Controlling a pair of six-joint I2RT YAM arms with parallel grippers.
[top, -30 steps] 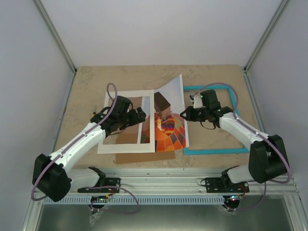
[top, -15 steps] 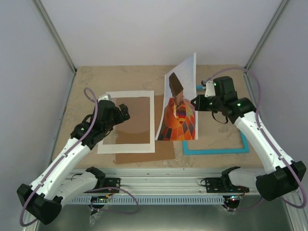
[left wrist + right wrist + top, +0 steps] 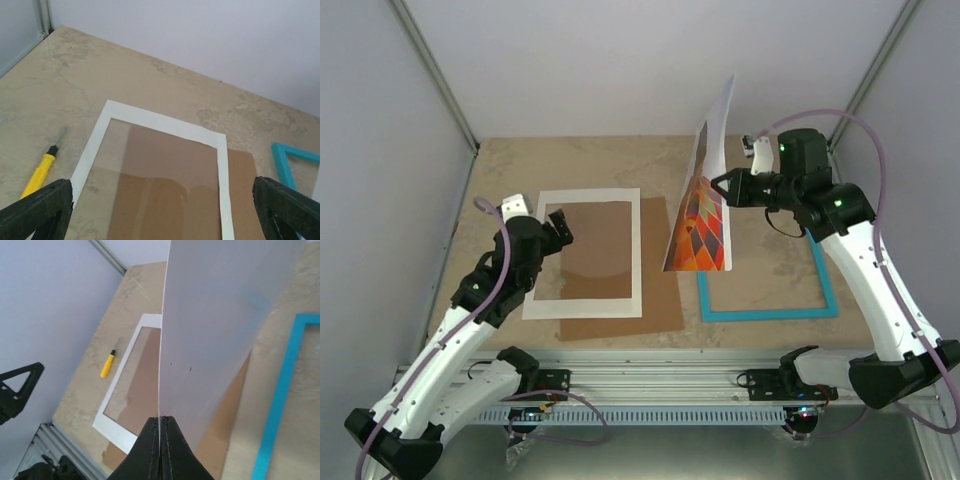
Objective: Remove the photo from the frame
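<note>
The photo (image 3: 703, 212), a balloon print with a white back (image 3: 215, 330), hangs almost upright in the air over the table's middle. My right gripper (image 3: 718, 188) is shut on its edge, the black fingertips (image 3: 161, 419) pinching the sheet. The turquoise frame (image 3: 825, 290) lies flat on the table below and to the right of the photo, with bare table showing inside it, and it appears again in the wrist views (image 3: 282, 162) (image 3: 280, 395). My left gripper (image 3: 556, 226) hovers open over the left border of the white mat, its jaws spread wide (image 3: 162, 212) and holding nothing.
A white cardboard mat (image 3: 588, 198) lies left of centre on a brown backing board (image 3: 660, 310), its window glossy. A yellow-handled screwdriver (image 3: 42, 167) lies on the table left of the mat. Grey walls close the table on three sides.
My right gripper has lifted the photo higher, almost straight up. My left arm has drawn back to the left, away from the photo.
</note>
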